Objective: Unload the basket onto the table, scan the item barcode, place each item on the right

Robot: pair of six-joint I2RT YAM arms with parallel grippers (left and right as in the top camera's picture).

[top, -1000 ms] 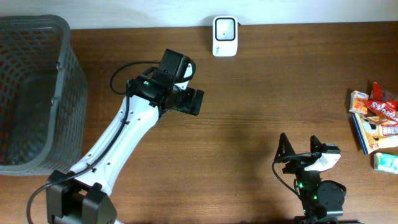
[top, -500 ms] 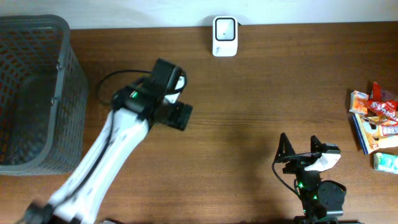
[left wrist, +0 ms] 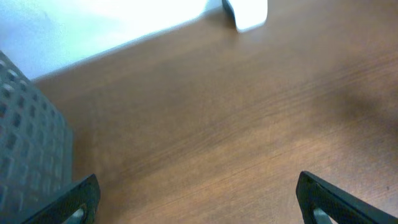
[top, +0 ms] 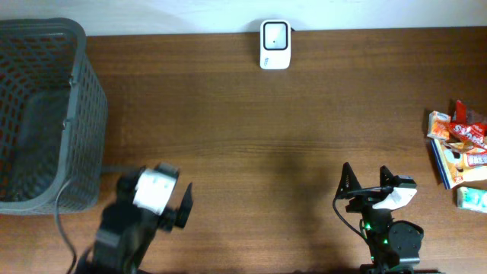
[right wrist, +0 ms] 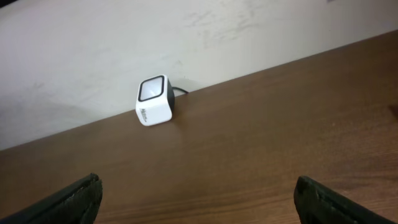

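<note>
My left arm [top: 152, 194] has pulled right back: a second ago it reached out over the middle of the table [top: 304, 114], and now it sits folded at the near left edge, just beside the basket [top: 76, 76]. The right side hasn't budged.

Left gripper [left wrist: 199, 205] is spread wide with nothing between the fingers. In its wrist view I only catch the two dark fingertips [left wrist: 78, 199] at the bottom corners, with bare wood between them. That camera looks along the tabletop, the grey mesh wall of the basket on its left and the bottom of the scanner [left wrist: 245, 11] just poking in at the top.

Right gripper [top: 367, 181] is wide open and empty too, low at the near edge, right of centre, its fingers pointing towards the far side. From its wrist the scanner shows clearly: a small white cube with a dark-rimmed window on top, standing at the far edge against the wall.

The snack packets [top: 460, 144] lie in a loose heap at the right edge, red ones on top, a blue-edged one underneath and a pale green one nearest me. They are well apart from both grippers and from the scanner. Nothing is touching them.
</note>
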